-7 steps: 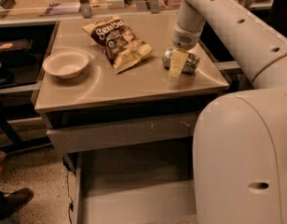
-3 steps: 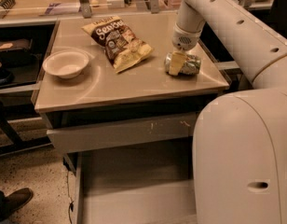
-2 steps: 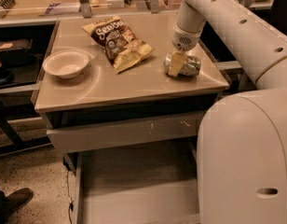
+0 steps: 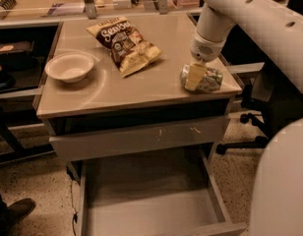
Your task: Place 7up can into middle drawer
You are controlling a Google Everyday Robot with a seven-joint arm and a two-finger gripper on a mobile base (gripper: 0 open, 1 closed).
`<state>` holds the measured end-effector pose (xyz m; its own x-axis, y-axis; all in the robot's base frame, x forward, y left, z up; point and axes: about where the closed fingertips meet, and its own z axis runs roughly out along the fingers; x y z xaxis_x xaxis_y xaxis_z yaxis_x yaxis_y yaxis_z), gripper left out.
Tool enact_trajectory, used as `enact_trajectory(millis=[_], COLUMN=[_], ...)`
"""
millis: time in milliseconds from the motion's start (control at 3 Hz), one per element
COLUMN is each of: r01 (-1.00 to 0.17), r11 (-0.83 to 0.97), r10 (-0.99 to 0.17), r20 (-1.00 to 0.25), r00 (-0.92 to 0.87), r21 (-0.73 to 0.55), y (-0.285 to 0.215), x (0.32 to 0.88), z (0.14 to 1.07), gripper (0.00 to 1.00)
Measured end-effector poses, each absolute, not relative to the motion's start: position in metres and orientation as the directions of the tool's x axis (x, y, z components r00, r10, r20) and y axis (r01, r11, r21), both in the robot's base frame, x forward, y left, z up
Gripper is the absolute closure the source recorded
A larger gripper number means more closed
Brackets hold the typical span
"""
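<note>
The 7up can [image 4: 211, 79], green and silver, lies on its side near the front right corner of the beige table [image 4: 117, 90]. My gripper [image 4: 196, 77] comes down on it from above. One yellowish finger [image 4: 193, 75] presses on the can's front and the other is hidden behind the can, which rests on the tabletop. The middle drawer [image 4: 141, 200] is pulled out wide open below the table, grey with a bare flat floor.
A brown-and-yellow chip bag [image 4: 124, 43] lies at the table's back middle and a white bowl [image 4: 69, 67] at its left. A shut grey drawer front with white scratches [image 4: 141, 139] sits above the open drawer. My white body [image 4: 284, 181] fills the lower right corner.
Since the oldest frame the can has shifted slightly and now shows more of its length lying sideways. The gripper has stayed at the can. My white body has moved to the right. Nothing else has moved.
</note>
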<state>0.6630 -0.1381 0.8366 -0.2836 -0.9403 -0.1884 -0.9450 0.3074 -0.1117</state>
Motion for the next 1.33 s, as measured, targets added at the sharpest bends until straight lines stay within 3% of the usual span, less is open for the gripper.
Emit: enact_trajectory(millis=[667,1333], r01=[-0.922,-0.921], r11=[0.386,0.389], r10=[-0.908,-0.904], r20=[-0.175,-0.175], r00=[-0.379,-0.389], r21=[-0.003,0.035], y=[-0.138,-0.125], x=[0.565,0.544], z=[0.838,0.82], gripper=[1.0,1.0])
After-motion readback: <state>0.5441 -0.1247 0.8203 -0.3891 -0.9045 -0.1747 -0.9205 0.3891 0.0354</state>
